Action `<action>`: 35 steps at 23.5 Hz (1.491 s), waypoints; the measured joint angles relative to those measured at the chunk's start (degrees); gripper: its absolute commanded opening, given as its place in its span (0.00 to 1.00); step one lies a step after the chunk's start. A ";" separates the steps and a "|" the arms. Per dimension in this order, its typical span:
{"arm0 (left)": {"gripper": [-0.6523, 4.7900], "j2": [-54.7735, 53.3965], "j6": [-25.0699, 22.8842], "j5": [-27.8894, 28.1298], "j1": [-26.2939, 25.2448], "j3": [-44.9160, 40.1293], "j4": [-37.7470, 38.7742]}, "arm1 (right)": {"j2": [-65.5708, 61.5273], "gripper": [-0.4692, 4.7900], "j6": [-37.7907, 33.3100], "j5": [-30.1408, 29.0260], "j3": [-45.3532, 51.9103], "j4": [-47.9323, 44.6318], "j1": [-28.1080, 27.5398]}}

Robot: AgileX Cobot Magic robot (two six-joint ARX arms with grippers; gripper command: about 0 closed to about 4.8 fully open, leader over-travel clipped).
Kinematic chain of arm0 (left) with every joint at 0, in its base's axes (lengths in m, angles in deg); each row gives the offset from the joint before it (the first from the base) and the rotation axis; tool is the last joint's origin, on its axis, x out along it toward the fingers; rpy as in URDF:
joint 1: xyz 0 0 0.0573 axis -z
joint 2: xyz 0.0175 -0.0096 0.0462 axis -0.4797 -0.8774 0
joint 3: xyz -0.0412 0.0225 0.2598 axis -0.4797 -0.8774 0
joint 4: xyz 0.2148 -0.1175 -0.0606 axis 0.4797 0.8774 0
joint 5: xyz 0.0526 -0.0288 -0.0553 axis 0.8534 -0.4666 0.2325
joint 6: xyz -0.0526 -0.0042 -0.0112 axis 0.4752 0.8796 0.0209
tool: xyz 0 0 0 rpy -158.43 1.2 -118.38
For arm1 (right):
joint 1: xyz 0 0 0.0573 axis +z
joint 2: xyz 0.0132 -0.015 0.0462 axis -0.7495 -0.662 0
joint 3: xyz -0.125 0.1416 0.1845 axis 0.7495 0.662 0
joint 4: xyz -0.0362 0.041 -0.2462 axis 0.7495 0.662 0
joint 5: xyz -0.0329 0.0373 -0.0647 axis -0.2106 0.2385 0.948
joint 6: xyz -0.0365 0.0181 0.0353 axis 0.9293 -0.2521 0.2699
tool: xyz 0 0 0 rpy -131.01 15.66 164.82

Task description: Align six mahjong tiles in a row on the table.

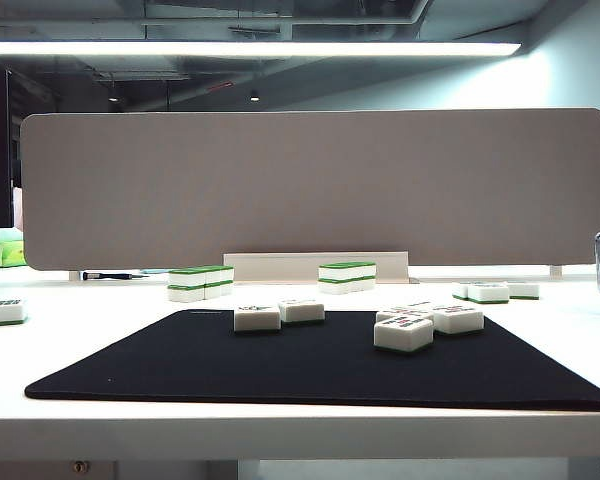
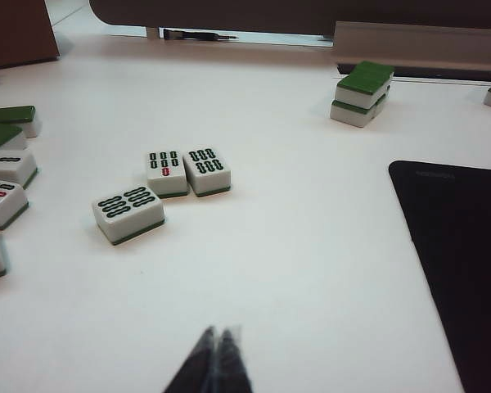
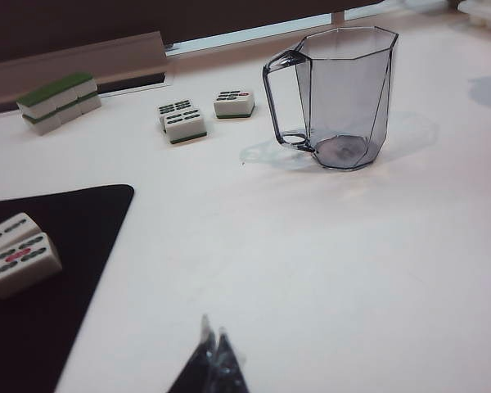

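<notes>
Exterior view shows the task at its very start: no arm reaches over the table (image 1: 300, 425), and the mahjong tiles lie scattered, none in a row. Two face-up tiles (image 1: 278, 314) sit side by side at the back of the black mat (image 1: 280, 365), a clump of four (image 1: 428, 323) lies to their right on the mat, and green-topped stacks (image 1: 200, 281) stand behind, near the grey divider panel (image 1: 315, 185). In the left wrist view the left gripper (image 2: 215, 360) hangs low over bare table with its jaws pressed together and nothing between them; three face-up tiles (image 2: 159, 187) lie ahead of it, two touching. The right gripper (image 3: 213, 360) likewise looks closed and empty over open desktop, with a clear faceted mug (image 3: 344, 94) beyond it and two tiles (image 3: 16, 254) at the mat's corner beside it. Next, I judge, a gripper must open and descend on one tile. Room is generous on the white surface in front of both grippers; the mat's edge, the mug and touching neighbours are what to mind.
</notes>
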 measured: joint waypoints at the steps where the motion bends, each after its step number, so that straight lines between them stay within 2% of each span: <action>1: 0.11 0.00 0.00 0.00 0.00 0.00 0.00 | 0.00 0.09 1.53 0.00 0.00 -0.02 0.00; 9: 0.11 0.00 0.00 0.00 0.00 0.00 0.00 | 0.00 0.09 7.74 0.11 0.00 -0.52 0.00; 16: 0.11 0.00 0.00 0.00 0.00 0.00 0.00 | 0.00 0.09 8.37 0.02 -0.07 -1.88 0.00; 23: 0.11 0.00 0.00 0.00 0.00 0.00 0.00 | 0.00 0.09 8.37 0.00 -6.67 -1.05 0.02; 35: 0.11 0.00 -0.17 0.02 0.00 0.00 0.00 | -0.02 0.09 8.39 -0.02 -28.89 19.10 0.07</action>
